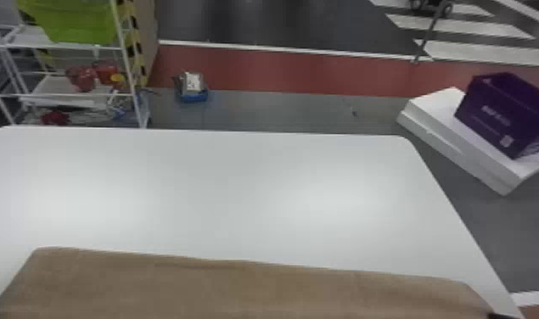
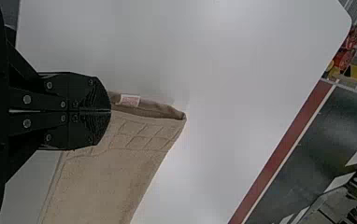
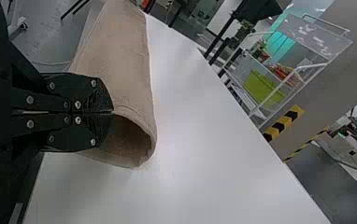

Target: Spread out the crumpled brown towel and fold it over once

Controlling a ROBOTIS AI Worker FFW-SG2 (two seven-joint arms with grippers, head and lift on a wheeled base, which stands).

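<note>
**Brown towel (image 1: 238, 290) gripped at both ends, on white table (image 1: 238, 191)**

Towel position: in the head view, I see the cloth stretched across the near part of the table, running out of the bottom edge of the view. Its far edge is nearly straight, with slight ripples, and slants a little toward me on the right.

Right gripper (image 1: 498, 316): a dark sliver of it shows at the towel's right-hand corner. In the right wrist view, I read the right gripper (image 3: 113, 112) as closed, its two fingers pressed together on the towel's edge. Beside the fingertips, the cloth curves over into an open-ended loop whose hollow I can see into.

Left gripper (image 2: 110, 110): closed, with the towel's edge pinched between its fingers. Just beyond the fingertips I see a white label (image 2: 130, 100), a narrow opening between two layers and a woven grid-patterned band (image 2: 144, 135). The layers meet at a pointed corner over the table.

Surroundings: past the table's far left, I see a white wire rack (image 1: 128, 89) with a green bin (image 1: 73, 21). To the right, a purple box (image 1: 501, 114) sits on a white box (image 1: 463, 148).
</note>
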